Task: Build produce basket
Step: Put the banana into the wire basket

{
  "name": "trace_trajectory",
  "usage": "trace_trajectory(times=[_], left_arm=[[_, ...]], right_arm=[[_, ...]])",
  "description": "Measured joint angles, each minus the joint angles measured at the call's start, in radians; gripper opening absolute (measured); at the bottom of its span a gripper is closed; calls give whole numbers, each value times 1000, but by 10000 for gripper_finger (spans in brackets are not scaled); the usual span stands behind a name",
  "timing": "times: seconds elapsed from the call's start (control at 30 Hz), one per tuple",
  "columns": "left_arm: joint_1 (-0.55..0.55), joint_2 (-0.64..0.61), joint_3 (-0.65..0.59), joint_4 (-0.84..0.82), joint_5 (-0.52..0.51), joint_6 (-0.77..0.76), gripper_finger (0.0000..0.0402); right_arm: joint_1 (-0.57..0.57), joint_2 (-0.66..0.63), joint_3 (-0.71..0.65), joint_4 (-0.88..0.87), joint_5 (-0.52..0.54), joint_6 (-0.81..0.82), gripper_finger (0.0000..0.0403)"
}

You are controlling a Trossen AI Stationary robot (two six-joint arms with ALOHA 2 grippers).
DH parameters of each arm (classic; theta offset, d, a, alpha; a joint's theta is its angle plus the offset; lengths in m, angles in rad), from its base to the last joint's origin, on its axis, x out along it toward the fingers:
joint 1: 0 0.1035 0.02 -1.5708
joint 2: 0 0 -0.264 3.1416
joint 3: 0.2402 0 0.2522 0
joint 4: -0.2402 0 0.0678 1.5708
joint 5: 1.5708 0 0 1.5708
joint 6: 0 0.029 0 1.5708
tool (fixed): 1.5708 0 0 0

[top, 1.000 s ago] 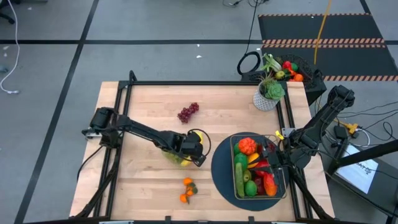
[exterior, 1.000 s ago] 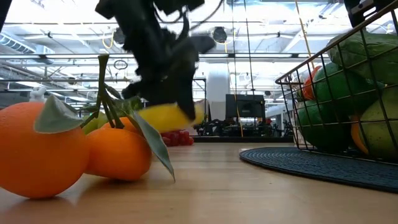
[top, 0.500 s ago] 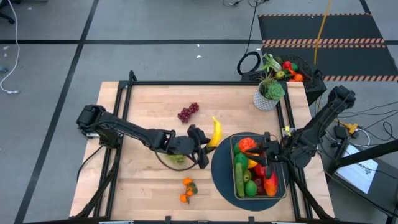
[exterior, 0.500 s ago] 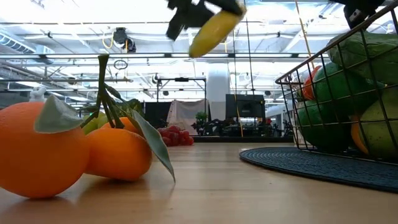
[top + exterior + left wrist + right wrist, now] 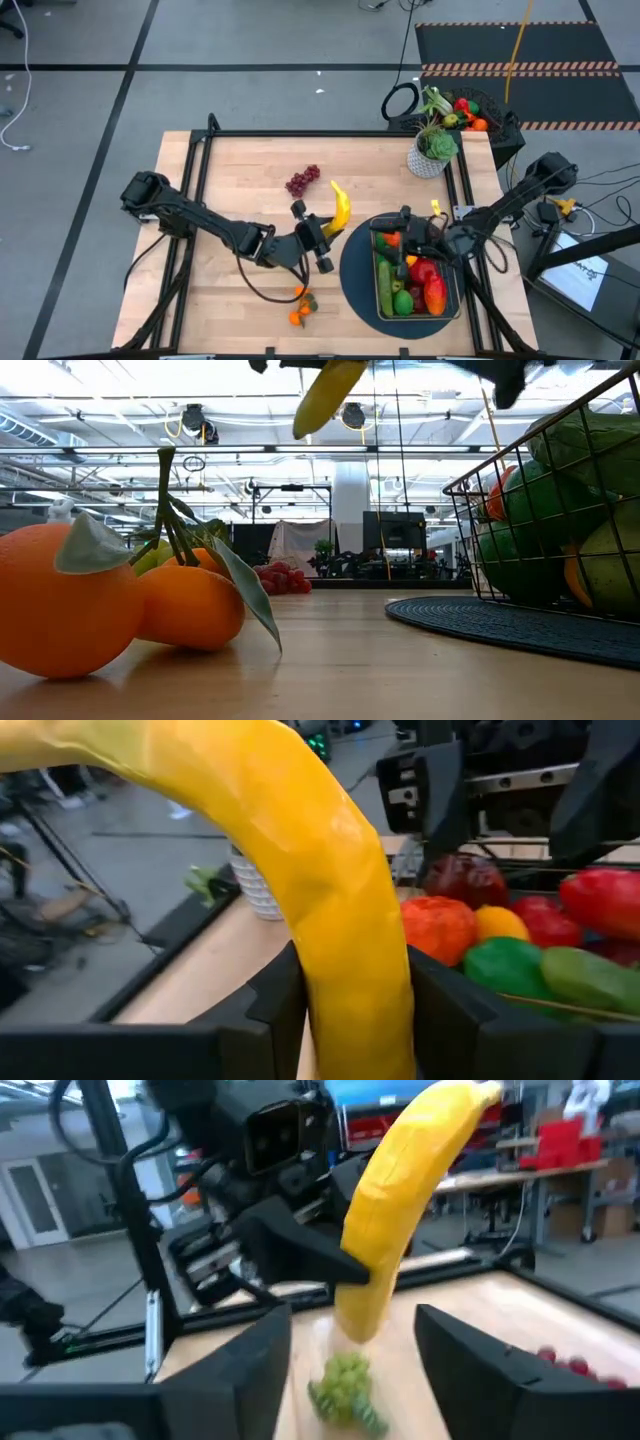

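Observation:
My left gripper (image 5: pixel 325 229) is shut on a yellow banana (image 5: pixel 340 205), held high over the table just left of the wire basket (image 5: pixel 378 275); the banana also shows in the low view (image 5: pixel 325 395). The basket holds several fruits and vegetables and stands on a dark round mat (image 5: pixel 355 285). My right gripper (image 5: pixel 403 237) is open and empty over the basket's far left end, pointing at the banana (image 5: pixel 400 1210). Purple grapes (image 5: pixel 302 180), three oranges (image 5: pixel 300 306) and green grapes (image 5: pixel 345 1385) lie on the table. My left gripper pinches the banana near its lower end (image 5: pixel 352 995) between its two fingers (image 5: pixel 270 1010). The fingers come from the table's left and lie across the banana. The banana is lifted clear of the table, and its free end rises slanting beyond the fingers (image 5: pixel 455 1110).
A potted green plant in a white pot (image 5: pixel 432 152) stands at the table's far right corner. A black bin with more produce (image 5: pixel 460 110) sits beyond it. The oranges with leaves (image 5: pixel 110 600) lie near the front edge, left of the mat.
My left gripper has lifted the banana from the table and carried it up and toward the basket, with the free end now pointing up and away. The green grapes stayed on the table. My right gripper has moved toward the table's left, over the basket toward the banana.

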Motion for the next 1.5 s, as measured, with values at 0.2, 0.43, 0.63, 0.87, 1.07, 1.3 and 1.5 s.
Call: trace_trajectory(times=[0.2, 0.43, 0.63, 0.87, 1.07, 1.3, 1.5], left_arm=[[-16, 0, 0, -3, -62, 40, 143], [-16, 0, 0, -28, -88, 57, 143], [-14, 0, 0, -115, -125, 41, 143], [-14, 0, 0, -193, -167, -23, 143], [-13, 1, 0, -205, -167, -49, 143], [-12, 1, 0, -220, -163, -54, 152], [-17, 1, 0, -217, -110, -105, 232]], right_arm=[[-109, 111, 0, 210, -51, -54, 266], [-232, 227, 18, 399, -193, 39, 281], [-306, 313, 130, 388, -309, 57, 277], [-362, 365, 196, 358, -324, 77, 273], [-393, 368, 196, 343, -326, 116, 230], [-393, 368, 196, 321, -331, 120, 146], [-391, 368, 196, 311, -340, 112, 151]])
